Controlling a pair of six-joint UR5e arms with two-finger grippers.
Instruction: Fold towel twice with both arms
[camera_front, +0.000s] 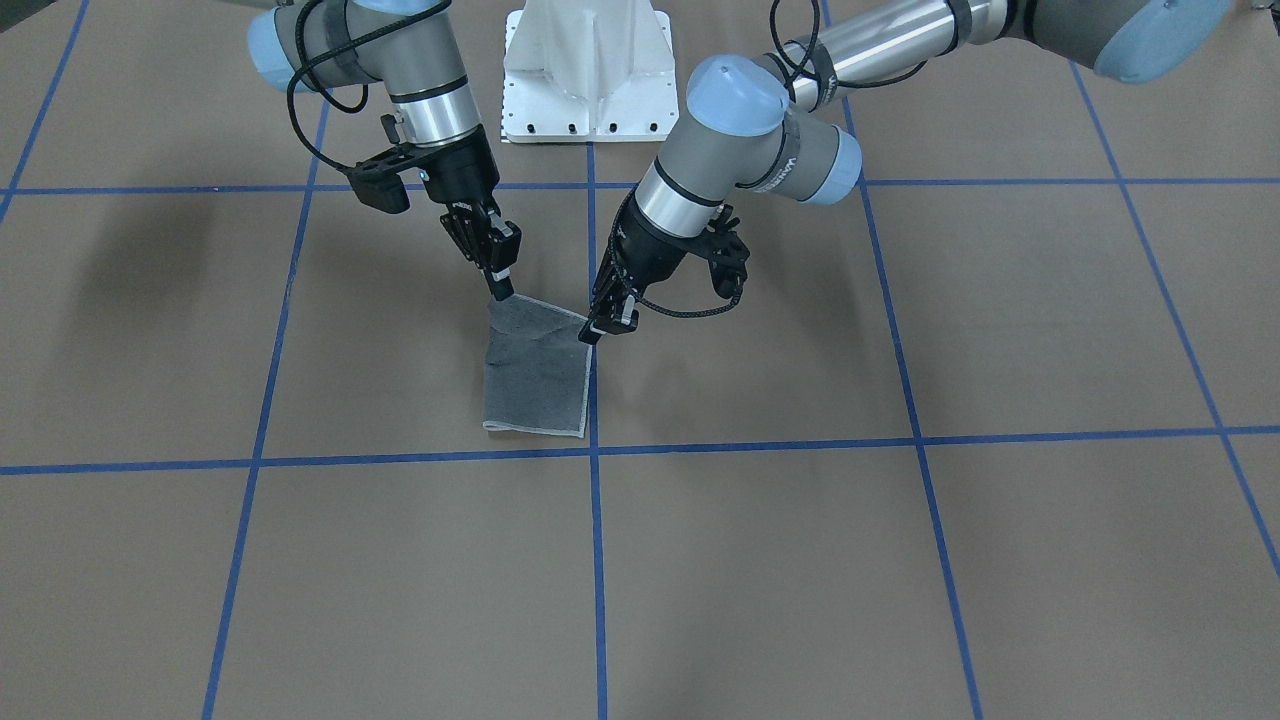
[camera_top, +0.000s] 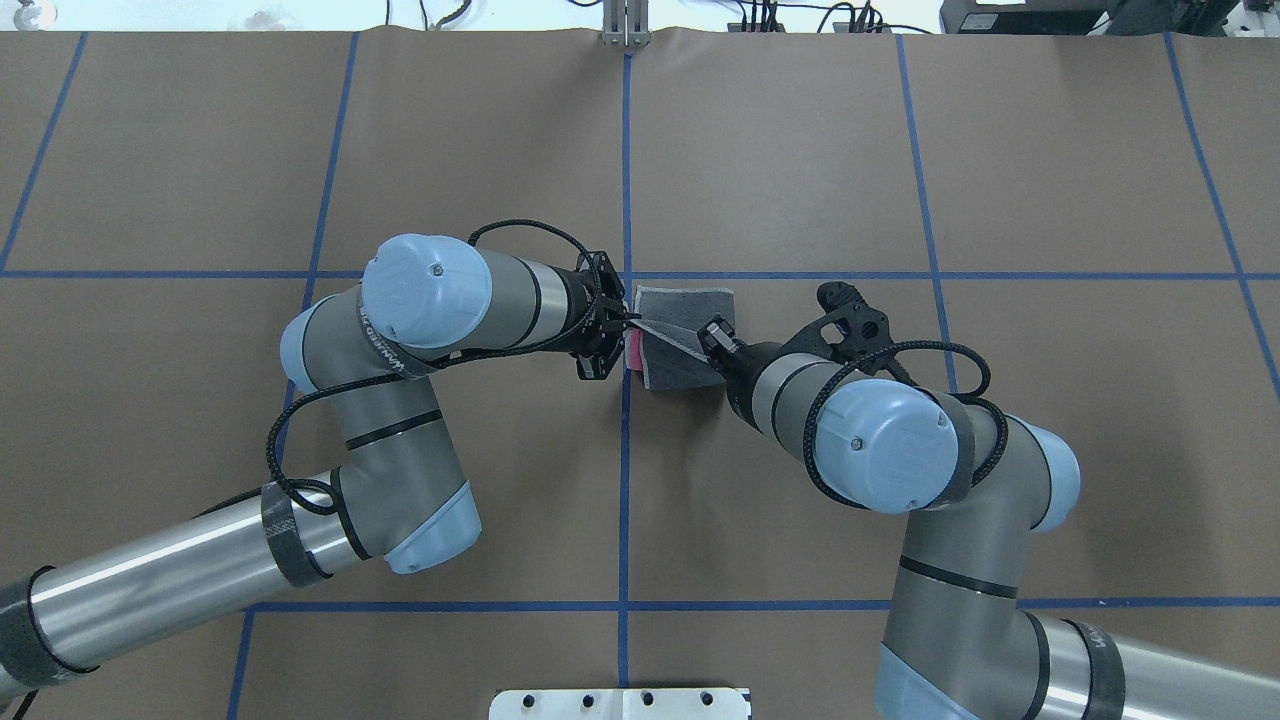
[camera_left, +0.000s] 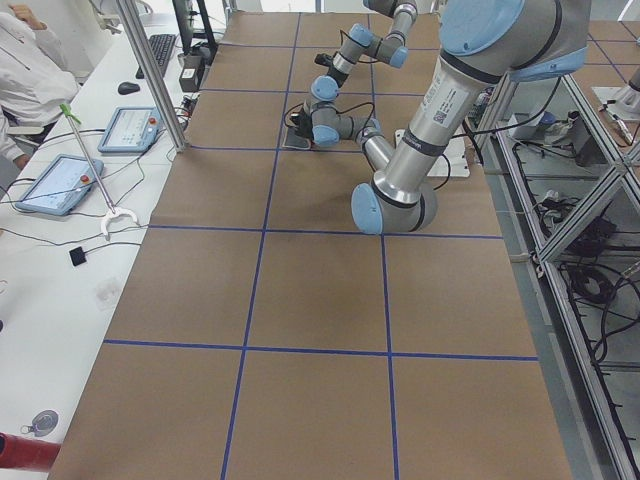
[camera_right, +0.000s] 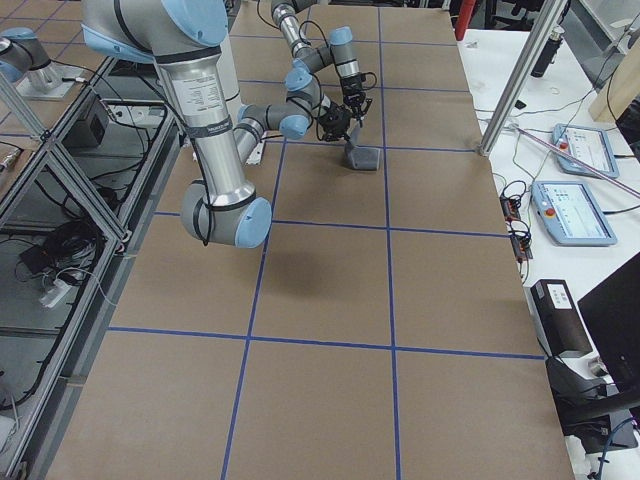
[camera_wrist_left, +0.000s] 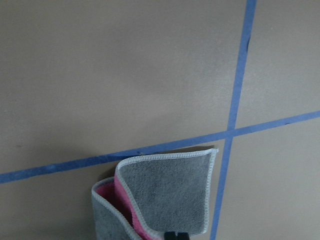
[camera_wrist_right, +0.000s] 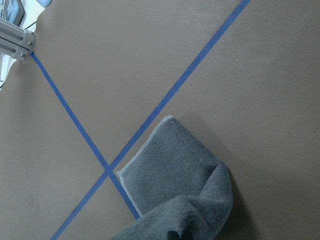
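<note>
The towel shows its dark grey face with a light grey border. Its far edge lies on the table by a blue tape crossing, and its near edge is raised. My right gripper is shut on one raised corner. My left gripper is shut on the other. From overhead the towel hangs between the left gripper and the right gripper, with a pink strip showing at the left corner. The left wrist view shows the towel doubled over, pink inside. The right wrist view shows only the towel's grey face.
The white pedestal base stands behind the arms. Blue tape lines divide the brown table into squares. Tablets and a seated person are at the table's far side, beyond a metal post.
</note>
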